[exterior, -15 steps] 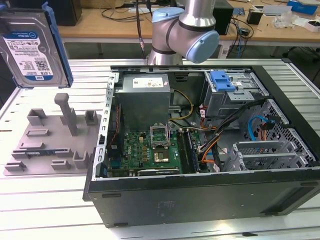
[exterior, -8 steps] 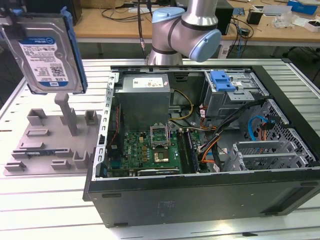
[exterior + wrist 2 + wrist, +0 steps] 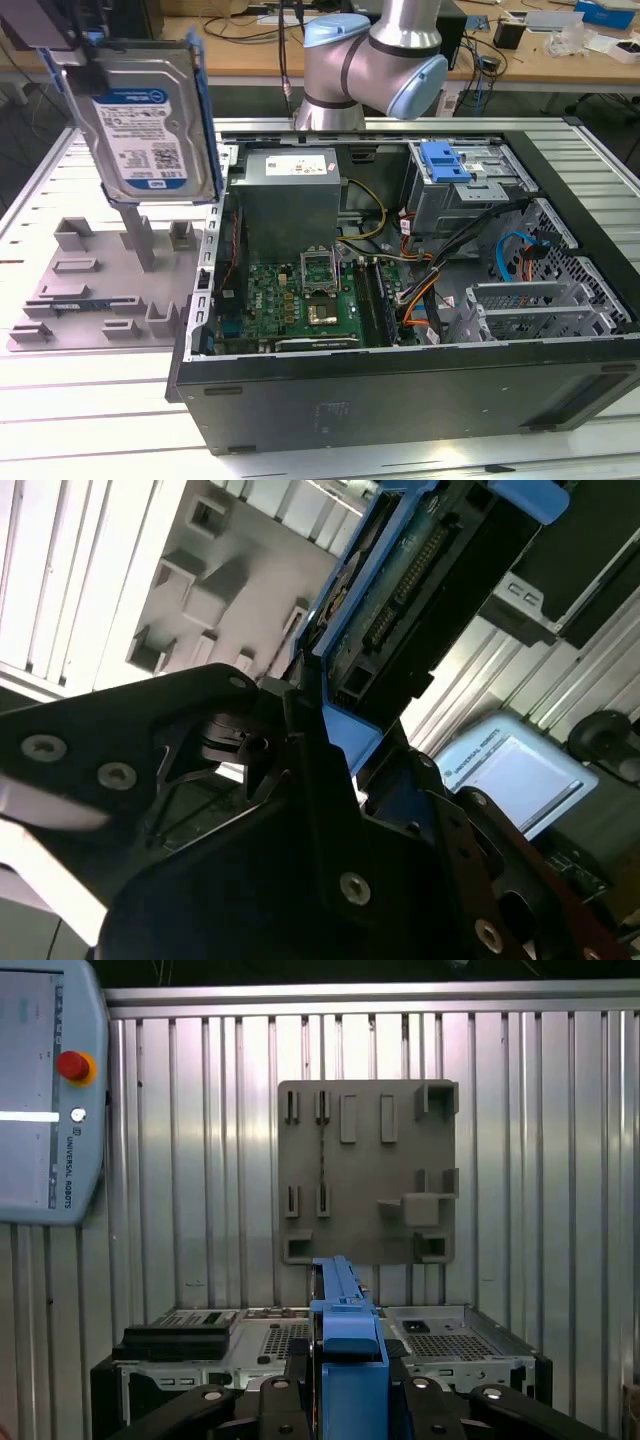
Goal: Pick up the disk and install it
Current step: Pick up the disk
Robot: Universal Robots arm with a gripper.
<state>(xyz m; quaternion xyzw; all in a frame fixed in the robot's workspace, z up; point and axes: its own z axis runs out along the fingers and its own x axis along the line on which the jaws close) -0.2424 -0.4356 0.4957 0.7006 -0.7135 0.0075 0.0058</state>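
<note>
Left of the case, disk: flat silver metal disk [image 3: 145, 120] with a white and blue label, framed in a bright blue plastic carrier. It hangs upright in the air outside the open black metal computer case [image 3: 400, 395], on the exterior view's left, above the holder and apart from it.
Gripper: black two-fingered gripper [image 3: 345, 1385]. Its fingers [image 3: 297, 1375] are clenched on the disk's blue carrier, one on each side, seen edge-on in the first wrist view.
Reason for the hold: as I judge it, pinching the carrier keeps the pads off the label face and leaves the disk's far end free to enter a bay.
Holder: pale grey plastic fixture plate [image 3: 95, 295] with pegs and slots, flat on the ribbed aluminium table [image 3: 90, 420], just beside the case wall. It looks made to stand parts upright for a grasp.
Drive cage: bare metal bay [image 3: 480, 195] topped by a small square blue plastic latch [image 3: 445, 160], inside the case and well apart from the disk.
Power supply: large grey box [image 3: 290, 190], inside the case.
Progress: pick-up done, installing not yet done.
</note>
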